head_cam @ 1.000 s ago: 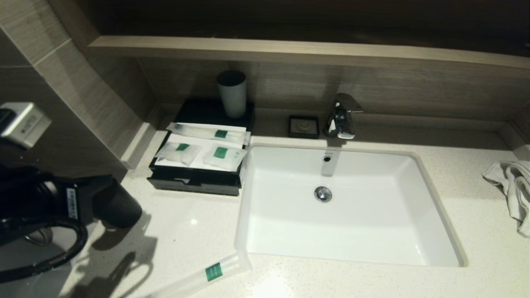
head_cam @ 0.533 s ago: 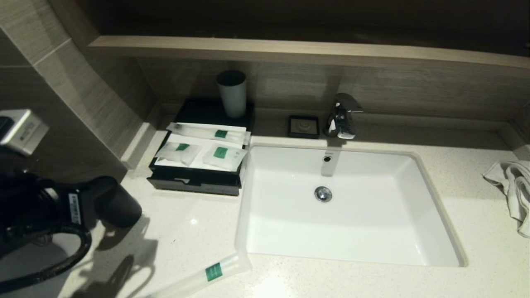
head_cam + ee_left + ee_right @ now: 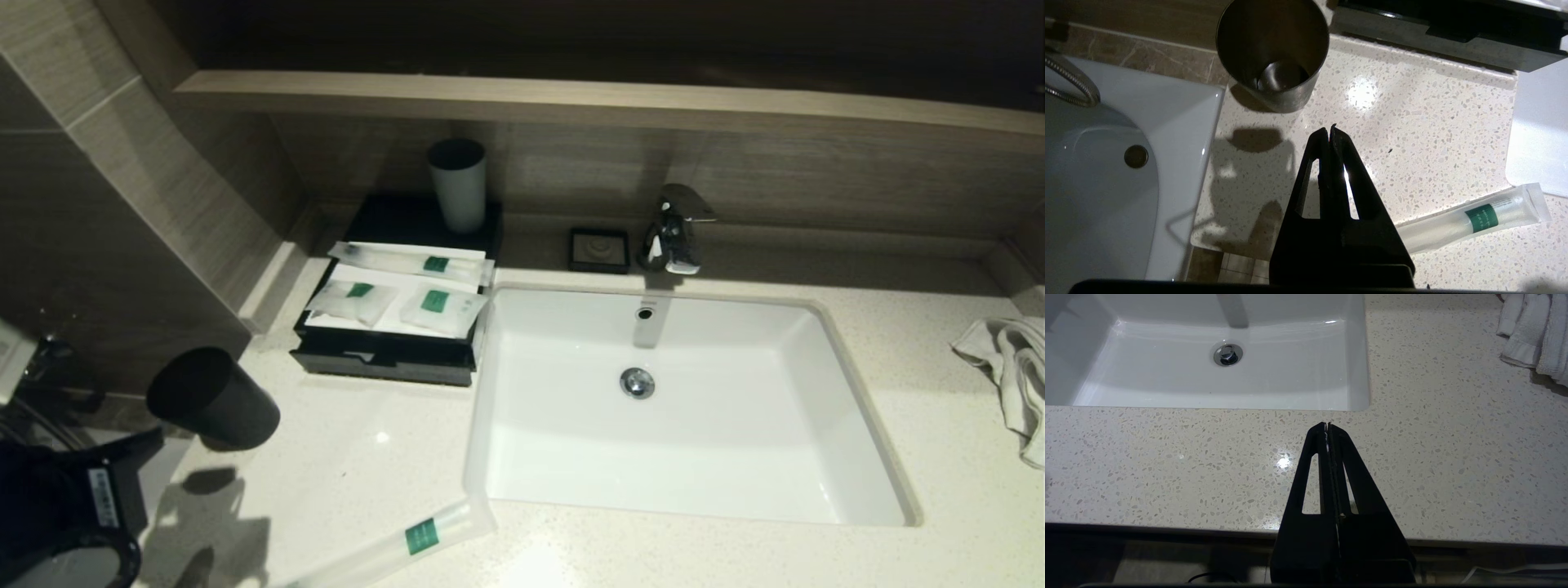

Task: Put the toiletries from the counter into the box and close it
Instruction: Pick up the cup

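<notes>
The black box with a white top panel stands left of the sink. On its panel lie one long slim packet and two small pouches. A second long packet lies on the counter near the front edge; it also shows in the left wrist view. My left gripper is shut and empty above the counter, between that packet and a black tumbler. My left arm is at the lower left. My right gripper is shut and empty over the counter's front edge.
The black tumbler stands on the counter in front of the box. A grey tumbler stands on the back of the box. The white sink, a tap, a small black dish and a white towel fill the right side.
My left arm has drawn back down to the lower left, away from the black tumbler. The packets and the box have not moved.
</notes>
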Robot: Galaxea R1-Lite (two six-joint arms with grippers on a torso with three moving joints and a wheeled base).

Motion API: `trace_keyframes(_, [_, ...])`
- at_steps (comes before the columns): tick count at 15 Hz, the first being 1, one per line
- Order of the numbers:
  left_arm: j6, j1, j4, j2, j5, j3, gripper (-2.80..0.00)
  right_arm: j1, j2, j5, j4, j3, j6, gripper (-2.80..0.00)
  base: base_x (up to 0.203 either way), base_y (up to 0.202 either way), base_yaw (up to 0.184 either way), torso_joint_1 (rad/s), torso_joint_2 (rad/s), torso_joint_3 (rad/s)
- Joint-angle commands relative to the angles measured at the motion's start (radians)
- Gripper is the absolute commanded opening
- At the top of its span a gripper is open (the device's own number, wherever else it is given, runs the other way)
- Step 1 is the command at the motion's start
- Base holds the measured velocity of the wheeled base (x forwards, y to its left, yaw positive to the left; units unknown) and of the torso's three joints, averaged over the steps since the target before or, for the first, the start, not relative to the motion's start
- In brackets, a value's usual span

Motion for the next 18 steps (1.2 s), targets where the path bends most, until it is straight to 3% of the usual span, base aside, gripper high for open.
trace_keyframes(1, [-0.03,0.001,0.0,-0.021,0.011,0.052,-2.8,0.0,0.001,0.0,0.0,0.0,0.0,-2.8,0.0,0.0,0.0,0.0,0.0,0.0])
trace_keyframes(6, [-0.063,0.0,-0.004,-0.082,0.008,0.167,-2.8,0.0,0.0,0.0,0.0,0.0,0.0,-2.8,0.0,0.0,0.0,0.0,0.0,0.0])
trace_keyframes(10, [-0.126,-0.001,-0.024,-0.048,0.002,0.215,-2.8,0.0,0.0,0.0,0.0,0.0,0.0,-2.8,0.0,0.0,0.0,0.0,0.0,0.0])
trace_keyframes(16, [-0.149,-0.001,-0.224,0.104,0.0,0.3,-2.8,0.0,0.0,0.0,0.0,0.0,0.0,-2.8,0.0,0.0,0.0,0.0,0.0,0.0])
trace_keyframes(18, [-0.147,-0.001,-0.242,0.124,0.0,0.301,-2.8,0.0,0.002,0.0,0.0,0.0,0.0,-2.8,0.0,0.0,0.0,0.0,0.0,0.0])
